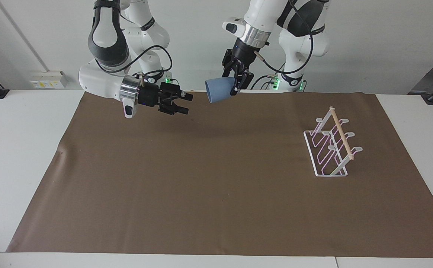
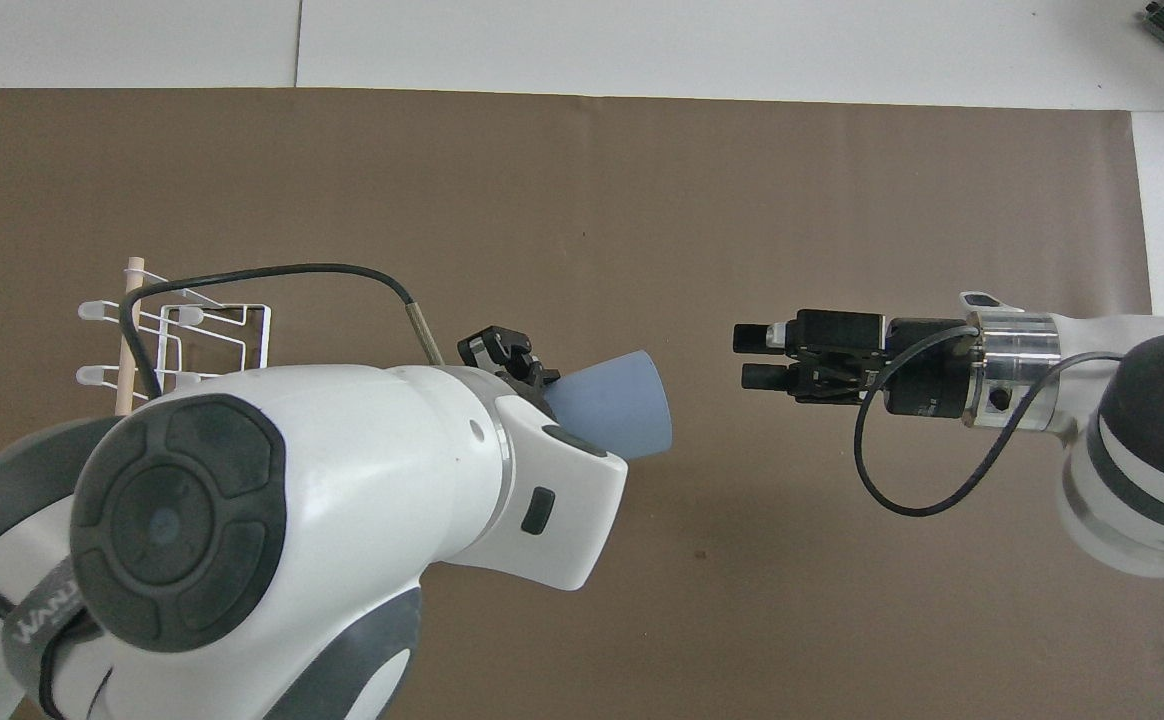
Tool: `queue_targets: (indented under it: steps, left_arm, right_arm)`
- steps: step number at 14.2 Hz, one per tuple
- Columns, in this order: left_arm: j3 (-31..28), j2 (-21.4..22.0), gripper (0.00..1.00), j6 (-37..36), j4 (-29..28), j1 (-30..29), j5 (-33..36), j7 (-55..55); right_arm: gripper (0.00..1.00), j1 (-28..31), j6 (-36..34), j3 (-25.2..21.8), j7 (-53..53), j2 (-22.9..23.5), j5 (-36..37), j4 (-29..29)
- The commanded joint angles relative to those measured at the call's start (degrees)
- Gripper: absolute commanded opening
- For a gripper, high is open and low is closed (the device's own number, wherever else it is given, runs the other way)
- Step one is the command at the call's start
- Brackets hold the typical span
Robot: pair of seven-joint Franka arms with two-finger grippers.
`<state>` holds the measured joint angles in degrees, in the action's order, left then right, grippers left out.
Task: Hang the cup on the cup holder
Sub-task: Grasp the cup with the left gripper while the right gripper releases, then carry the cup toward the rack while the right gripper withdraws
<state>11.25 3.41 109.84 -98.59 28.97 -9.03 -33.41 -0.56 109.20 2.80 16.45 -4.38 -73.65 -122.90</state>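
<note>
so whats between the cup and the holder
Only bare brown mat between the cup, held up by the left tool, and the cup holder, seen in the facing view.
</note>
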Motion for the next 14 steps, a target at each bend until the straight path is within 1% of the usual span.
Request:
queue_targets:
  steps: [1,3,5,8,9,10,11,12,13,14]
  left_arm:
    - [-0.7,1.7,0.0,-7.6,-0.6,-1.3,6.5,0.8]
    - [-0.6,2.0,0.0,-12.1,-1.3,-3.3,10.2,0.7]
    - [-0.6,1.2,0.0,-14.3,-1.9,-5.8,14.0,0.5]
    - [-0.6,1.2,0.0,-16.7,-5.4,-6.3,23.6,-0.2]
    - [-0.6,0.3,0.0,-17.4,-5.8,-6.9,27.5,-3.0]
    - [-0.6,-1.3,0.0,-18.9,-6.0,-7.2,33.2,-6.4]
    - [-0.5,-2.2,0.0,-19.8,-6.4,-7.2,38.9,-9.9]
    - [-0.6,-3.4,0.0,-20.0,-6.5,-7.3,41.6,-12.3]
    - [-0.6,-3.8,0.0,-20.1,-6.5,-7.4,44.2,-13.4]
    - [-0.6,-4.5,0.0,-20.0,-6.7,-7.6,47.3,-13.4]
  right_arm:
    - [1.0,0.6,4.2,0.3,-3.2,-0.6,13.6,1.8]
    - [1.0,0.1,7.6,0.5,-6.1,-0.5,26.1,2.4]
    - [1.0,-0.1,10.6,0.5,-6.6,-0.5,38.4,2.5]
    - [1.0,0.5,11.3,0.4,-6.6,-0.5,57.6,4.7]
    - [1.0,0.6,10.9,0.3,-6.6,-0.6,62.6,6.0]
    - [1.0,0.9,10.4,0.1,-6.6,-0.6,65.7,7.2]
    - [1.0,1.9,10.2,0.1,-6.6,-1.0,67.2,8.2]
    - [1.0,2.5,9.6,0.0,-6.7,-1.3,67.6,9.1]
    - [1.0,3.1,7.4,-0.1,-7.3,-1.4,67.6,11.3]
    - [1.0,4.3,3.6,-0.1,-9.1,-1.2,67.6,14.8]
